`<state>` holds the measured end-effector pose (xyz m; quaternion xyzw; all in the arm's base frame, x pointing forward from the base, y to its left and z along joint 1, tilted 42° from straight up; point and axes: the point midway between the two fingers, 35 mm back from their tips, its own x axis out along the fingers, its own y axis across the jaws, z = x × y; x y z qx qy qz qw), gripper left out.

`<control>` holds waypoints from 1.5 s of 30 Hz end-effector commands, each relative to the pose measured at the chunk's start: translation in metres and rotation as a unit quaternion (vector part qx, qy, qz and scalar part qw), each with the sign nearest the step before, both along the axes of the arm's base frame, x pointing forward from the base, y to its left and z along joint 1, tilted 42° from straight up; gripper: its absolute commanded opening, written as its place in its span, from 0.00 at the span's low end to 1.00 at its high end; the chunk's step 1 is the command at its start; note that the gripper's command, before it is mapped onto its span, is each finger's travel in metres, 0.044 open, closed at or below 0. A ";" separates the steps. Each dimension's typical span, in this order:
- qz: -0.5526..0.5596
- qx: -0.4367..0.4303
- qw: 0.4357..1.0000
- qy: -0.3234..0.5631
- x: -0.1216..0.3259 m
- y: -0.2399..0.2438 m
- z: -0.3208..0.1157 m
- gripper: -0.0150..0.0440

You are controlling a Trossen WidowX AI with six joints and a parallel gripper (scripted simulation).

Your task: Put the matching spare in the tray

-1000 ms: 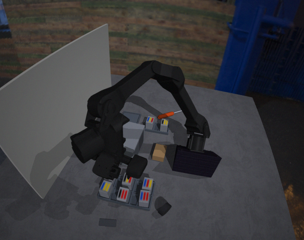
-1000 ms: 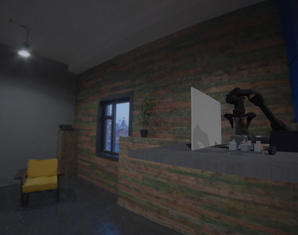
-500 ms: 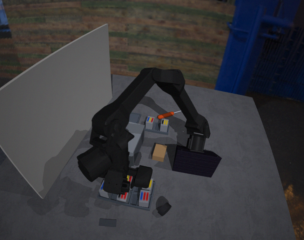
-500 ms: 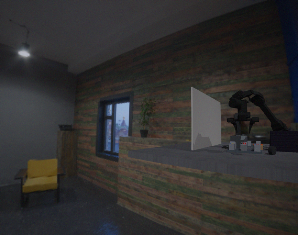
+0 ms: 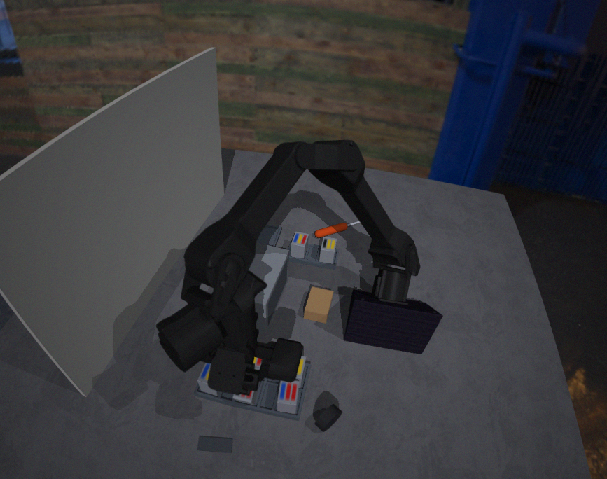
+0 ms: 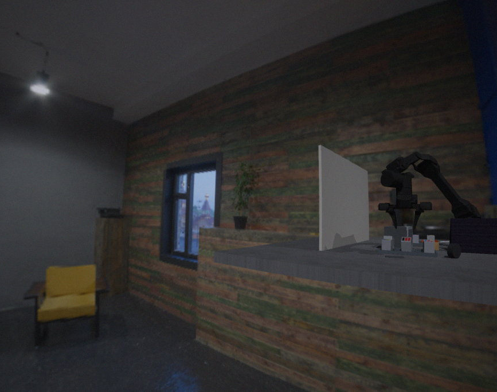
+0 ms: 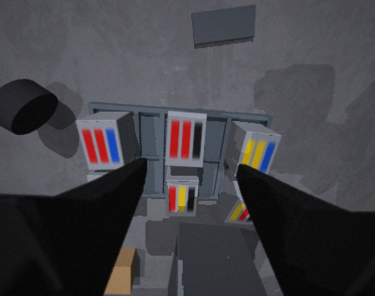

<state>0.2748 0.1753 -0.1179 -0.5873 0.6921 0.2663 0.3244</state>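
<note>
My gripper (image 7: 192,167) (image 6: 405,227) is open and empty, pointing down above the rack of spares (image 7: 151,108) (image 5: 262,410). Between its fingertips in the wrist view lies the near edge of the red-red-black spare (image 7: 185,138) (image 6: 406,245). Beside it stand a red-red-blue spare (image 7: 101,144) (image 5: 288,396) and a yellow-yellow-blue spare (image 7: 258,151). A red-yellow-black spare (image 7: 182,199) and a yellow-red-black spare (image 7: 238,213) are behind. The grey mounted unit (image 7: 219,260) (image 5: 276,267) is partly hidden by the arm; its code does not show. The tray (image 5: 266,234) is partly behind the arm.
A small rack (image 5: 312,261) holds two striped blocks near an orange screwdriver (image 5: 332,230). A tan block (image 5: 318,304) (image 7: 124,273) sits beside the unit. A black cylinder (image 5: 328,416) (image 7: 24,106) and a flat grey plate (image 5: 215,444) (image 7: 224,26) lie near the rack. A tall pale panel (image 5: 138,206) stands left.
</note>
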 end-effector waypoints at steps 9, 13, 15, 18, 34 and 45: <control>0.002 -0.004 1.000 0.003 -0.002 -0.014 -0.016 0.76; 0.002 -0.004 1.000 0.003 -0.003 -0.018 -0.021 0.76; 0.002 -0.004 1.000 0.003 -0.003 -0.020 -0.024 0.76; 0.002 -0.004 1.000 0.003 -0.004 -0.023 -0.028 0.76; 0.002 -0.004 1.000 0.003 -0.008 -0.040 -0.047 0.76; 0.002 -0.005 1.000 0.003 -0.012 -0.052 -0.059 0.76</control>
